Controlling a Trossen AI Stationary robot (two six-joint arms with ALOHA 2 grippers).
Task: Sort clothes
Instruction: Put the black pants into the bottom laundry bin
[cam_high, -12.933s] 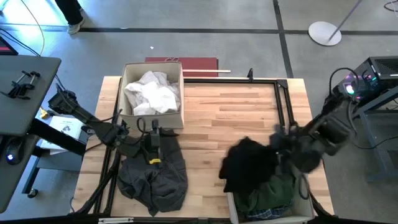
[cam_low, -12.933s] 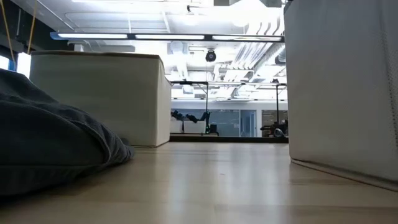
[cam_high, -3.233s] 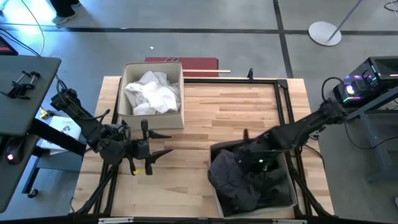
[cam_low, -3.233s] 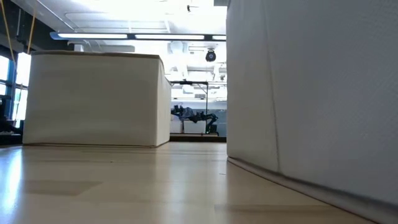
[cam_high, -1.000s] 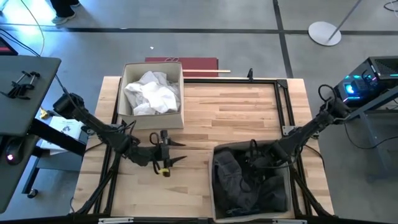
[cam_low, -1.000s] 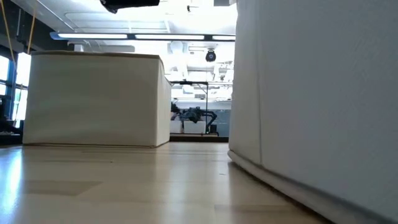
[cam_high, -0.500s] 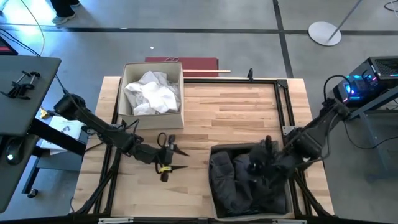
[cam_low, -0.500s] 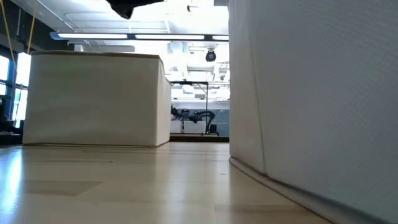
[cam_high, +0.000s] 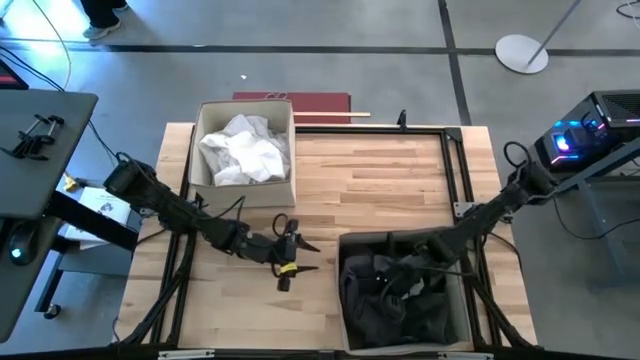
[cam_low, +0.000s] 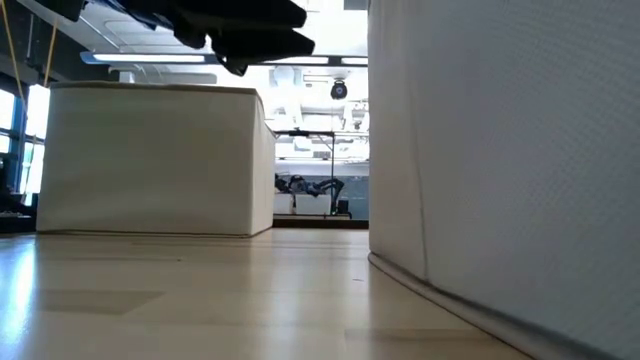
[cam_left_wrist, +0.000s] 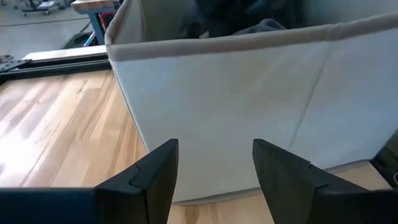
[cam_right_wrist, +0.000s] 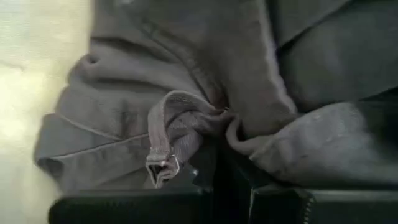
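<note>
Overall, the wooden table (cam_high: 380, 170) was the largest thing in sight, and no brand, label or readable writing showed anywhere on it or on what it carried. Two beige fabric bins stood on it. One bin (cam_high: 205, 178) sat at the far left part of the table, close to its far edge, and held the white clothes (cam_high: 243, 148), a crumpled pale heap that rose to the bin's rim. The other bin (cam_high: 345, 300) sat at the near edge, right of the middle, and held the dark clothes (cam_high: 375, 310), a mass of grey-black fabric that filled it; how many separate pieces lay in either heap could not be counted. Up close the dark fabric was soft, thick and folded, with a buckled fabric strap curled up on top.

Two dark arms worked over the table. The right arm reached in from the table's right side, and the right gripper (cam_high: 392, 282) was down inside the near bin among the dark clothes, its fingers closed together; from its wrist view, a grey fold appeared to be pinched between them, though it was hard to be sure. The left arm stretched from the left edge toward the middle, and the left gripper (cam_high: 296, 255) hung above bare wood just beside the near bin's left wall, its fingers (cam_left_wrist: 155, 174) spread wide apart and holding nothing, pointed at that wall.
</note>
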